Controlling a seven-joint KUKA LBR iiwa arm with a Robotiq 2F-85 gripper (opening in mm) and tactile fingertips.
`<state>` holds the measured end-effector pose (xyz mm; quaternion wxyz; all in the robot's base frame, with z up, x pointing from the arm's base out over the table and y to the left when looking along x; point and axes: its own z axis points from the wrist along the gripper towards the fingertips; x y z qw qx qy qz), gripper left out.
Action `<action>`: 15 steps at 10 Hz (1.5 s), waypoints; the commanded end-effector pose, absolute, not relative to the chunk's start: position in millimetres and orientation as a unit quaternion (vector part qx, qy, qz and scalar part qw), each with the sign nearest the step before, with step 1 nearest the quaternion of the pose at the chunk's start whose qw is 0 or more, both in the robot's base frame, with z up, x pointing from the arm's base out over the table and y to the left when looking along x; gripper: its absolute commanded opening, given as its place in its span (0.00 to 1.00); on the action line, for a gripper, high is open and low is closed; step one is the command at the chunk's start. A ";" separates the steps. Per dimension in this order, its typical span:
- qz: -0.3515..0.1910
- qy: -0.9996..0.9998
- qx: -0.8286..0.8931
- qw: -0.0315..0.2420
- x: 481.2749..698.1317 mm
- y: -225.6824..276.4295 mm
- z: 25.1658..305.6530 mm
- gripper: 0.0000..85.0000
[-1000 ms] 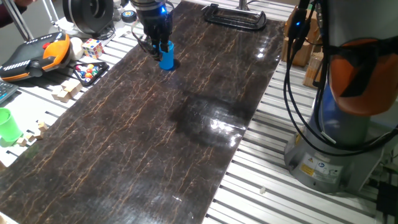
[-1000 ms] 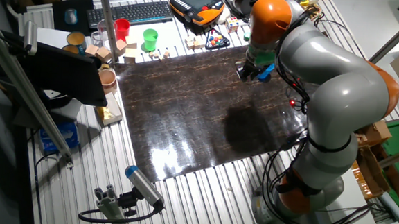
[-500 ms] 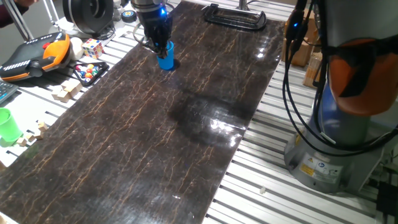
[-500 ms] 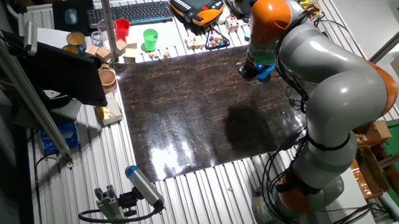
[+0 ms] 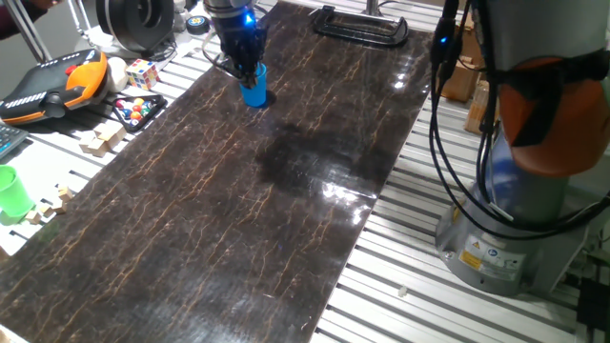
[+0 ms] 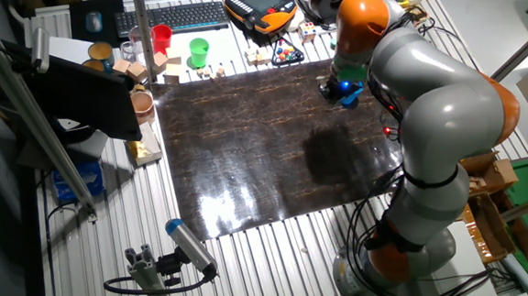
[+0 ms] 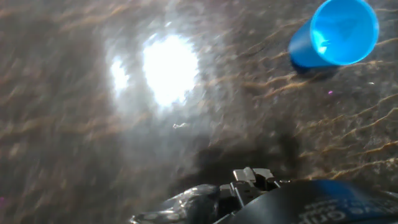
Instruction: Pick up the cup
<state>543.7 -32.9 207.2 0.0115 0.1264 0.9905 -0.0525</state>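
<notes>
Jaws first: we see the gripper [image 5: 250, 70] low over the far end of the dark marbled worktop [image 5: 238, 210], its black fingers reaching down to the rim of the cup [image 5: 254, 90], but the jaws are not clamped on it, and we cannot tell whether they are apart or shut. From the other fixed view the arm's orange-capped wrist hides most of the hand, and only a sliver of blue shows beneath it. In the hand view the cup sits upright at the upper right, mouth open toward the camera, resting on the glossy worktop beside a bright glare patch; the fingers themselves do not show clearly there. Off the worktop's left edge lie an orange-and-black pendant [image 5: 52, 84], a colour cube [image 5: 141, 73] and wooden blocks [image 5: 100, 140]. A light green cup [image 5: 11, 192] stands well apart from the blue one.
</notes>
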 end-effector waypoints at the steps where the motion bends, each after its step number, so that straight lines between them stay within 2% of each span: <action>1: -0.064 0.962 0.263 0.023 546.1 -34.2 202.6 0.01; 3: -0.073 0.940 0.330 0.045 552.5 -40.0 192.1 0.01; 7: -0.063 0.908 0.411 0.050 565.2 -61.8 184.1 0.01; 9: -0.090 0.885 0.452 0.068 565.1 -61.8 183.7 0.01; 13: -0.102 0.833 0.541 0.058 565.2 -69.6 177.5 0.01; 15: -0.130 0.784 0.604 0.056 567.5 -74.2 175.2 0.01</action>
